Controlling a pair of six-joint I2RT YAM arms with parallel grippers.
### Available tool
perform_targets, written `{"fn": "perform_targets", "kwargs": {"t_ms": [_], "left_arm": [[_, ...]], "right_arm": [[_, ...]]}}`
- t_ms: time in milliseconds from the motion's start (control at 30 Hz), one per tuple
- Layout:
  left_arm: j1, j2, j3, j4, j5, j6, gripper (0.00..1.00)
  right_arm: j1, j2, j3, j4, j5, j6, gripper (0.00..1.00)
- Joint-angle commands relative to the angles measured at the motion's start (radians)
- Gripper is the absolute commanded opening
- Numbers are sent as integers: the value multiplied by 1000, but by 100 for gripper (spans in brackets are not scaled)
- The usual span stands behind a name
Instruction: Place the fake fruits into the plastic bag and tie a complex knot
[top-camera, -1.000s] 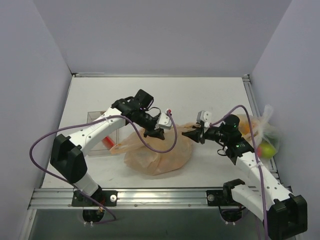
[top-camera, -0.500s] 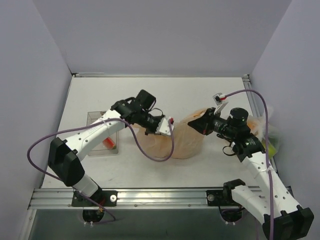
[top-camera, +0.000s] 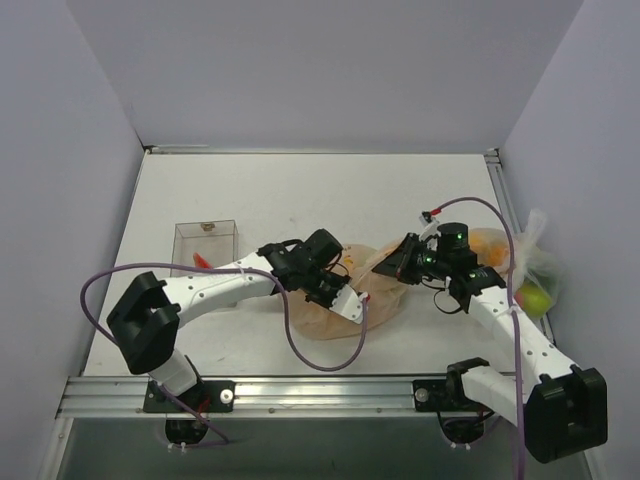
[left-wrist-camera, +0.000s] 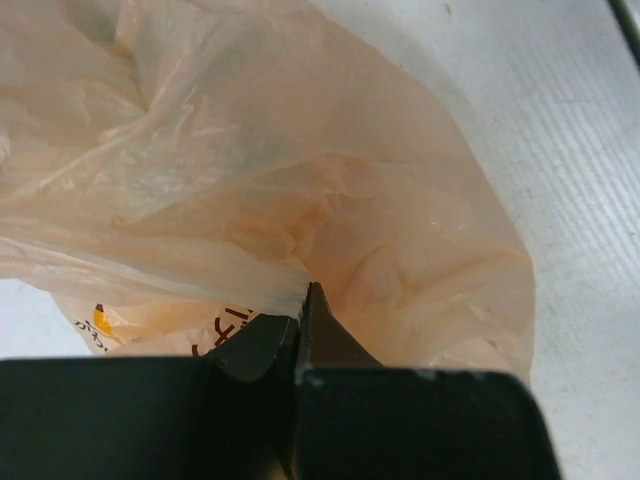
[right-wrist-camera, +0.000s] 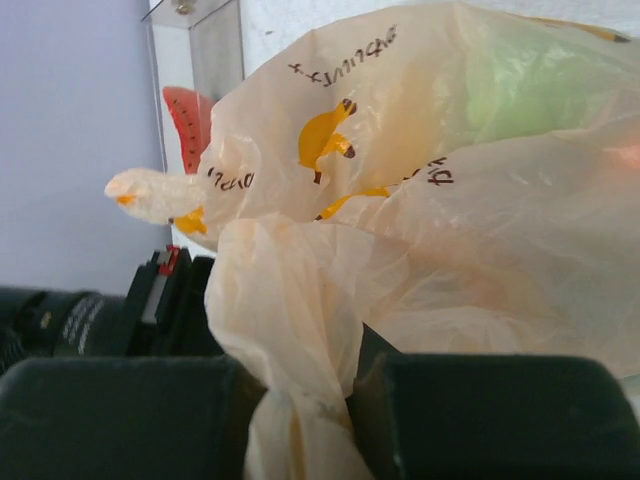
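The plastic bag (top-camera: 378, 292) lies on the bench (top-camera: 260, 190) right of centre, nearer the near edge, its long axis running left to right. The left tool (left-wrist-camera: 303, 305) pinches its film. The right tool (right-wrist-camera: 300, 410) is clamped on a twisted bunch of it.

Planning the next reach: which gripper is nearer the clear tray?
Left. The left gripper pinches the peach bag right of the clear tray; the right gripper grips the bag farther right.
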Motion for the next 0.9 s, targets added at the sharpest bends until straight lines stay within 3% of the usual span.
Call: {"fn": "perform_targets", "kwargs": {"t_ms": [0, 233, 467, 500, 533, 667, 867], "left_arm": [[-54, 29, 3, 5, -98, 12, 0], [-118, 38, -42, 45, -206, 40, 0], [-115, 4, -63, 77, -209, -37, 2], [-114, 4, -60, 80, -208, -41, 2], [-111, 6, -57, 82, -206, -45, 2], [-88, 6, -22, 88, -166, -81, 2], [-91, -8, -23, 114, -149, -43, 2]], "right_arm": [[-23, 35, 51, 32, 120, 130, 0], [-28, 84, 53, -74, 181, 251, 0], [-29, 89, 36, 53, 8, 353, 0], [-26, 84, 33, 76, -7, 357, 3], [-23, 72, 42, 87, -18, 341, 19], [1, 40, 63, 45, 5, 195, 44], [38, 76, 63, 48, 152, 170, 50]]}}
